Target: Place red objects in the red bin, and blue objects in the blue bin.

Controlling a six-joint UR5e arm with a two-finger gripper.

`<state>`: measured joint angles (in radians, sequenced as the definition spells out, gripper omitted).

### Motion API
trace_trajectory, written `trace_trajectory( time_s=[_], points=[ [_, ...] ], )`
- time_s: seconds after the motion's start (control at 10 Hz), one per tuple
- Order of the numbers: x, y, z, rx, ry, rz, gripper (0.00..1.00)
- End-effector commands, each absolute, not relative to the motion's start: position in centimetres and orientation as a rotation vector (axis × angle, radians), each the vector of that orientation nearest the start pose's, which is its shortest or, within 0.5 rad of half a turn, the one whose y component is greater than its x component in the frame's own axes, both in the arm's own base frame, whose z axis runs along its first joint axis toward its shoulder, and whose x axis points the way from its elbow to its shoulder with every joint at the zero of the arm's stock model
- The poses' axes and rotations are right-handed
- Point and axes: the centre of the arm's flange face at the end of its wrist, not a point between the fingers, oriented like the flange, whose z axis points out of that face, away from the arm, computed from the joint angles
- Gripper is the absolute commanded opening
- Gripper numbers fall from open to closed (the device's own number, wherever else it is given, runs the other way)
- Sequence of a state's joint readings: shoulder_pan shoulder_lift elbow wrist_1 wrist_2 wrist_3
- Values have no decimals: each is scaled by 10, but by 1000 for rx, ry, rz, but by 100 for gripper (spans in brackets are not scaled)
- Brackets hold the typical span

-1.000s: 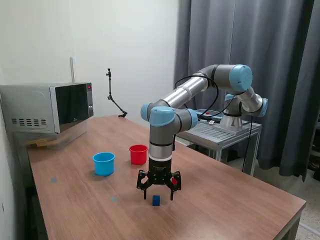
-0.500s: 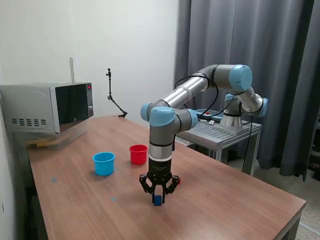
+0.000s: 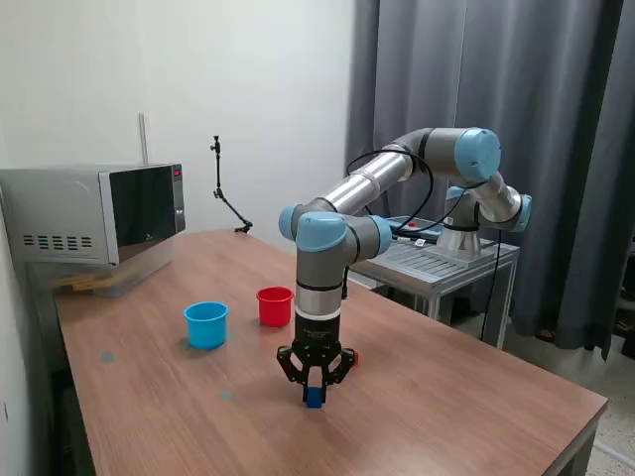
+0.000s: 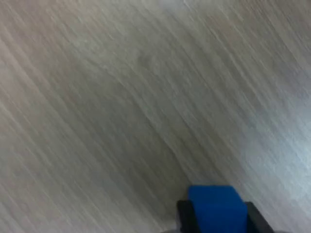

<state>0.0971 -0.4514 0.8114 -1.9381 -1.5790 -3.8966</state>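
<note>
Wooden table (image 3: 446, 397) carries the bins and cubes; a microwave (image 3: 94, 213) sits at its far end on the exterior view's left. Arm points straight down near the table's middle. Blue bin (image 3: 206, 324) and red bin (image 3: 275, 305) stand upright side by side, apart, behind the arm. Gripper (image 3: 315, 396) clamped on a blue cube (image 3: 315, 399) (image 4: 217, 208), at or just above the tabletop. Red cube (image 3: 353, 358) peeks out just behind the gripper.
</note>
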Motion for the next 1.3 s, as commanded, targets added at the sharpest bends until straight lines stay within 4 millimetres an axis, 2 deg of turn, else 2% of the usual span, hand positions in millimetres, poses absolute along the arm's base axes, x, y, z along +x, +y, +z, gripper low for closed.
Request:
trace_trajectory(
  time_s=[0.0, 0.1, 0.3, 0.7, 0.8, 0.9, 1.2],
  points=[
    [-833, -216, 119, -2935, 1109, 27, 0],
    [-833, -216, 131, -2937, 1112, 46, 0],
    [-833, -212, 176, -2930, 1203, 114, 0],
    [-818, -178, 233, -2805, 1398, 132, 0],
    [-819, -164, 244, -2740, 1477, 168, 0],
    [-818, -150, 244, -2683, 1521, 148, 0],
    [-813, -136, 263, -2615, 1600, 132, 0]
  ],
)
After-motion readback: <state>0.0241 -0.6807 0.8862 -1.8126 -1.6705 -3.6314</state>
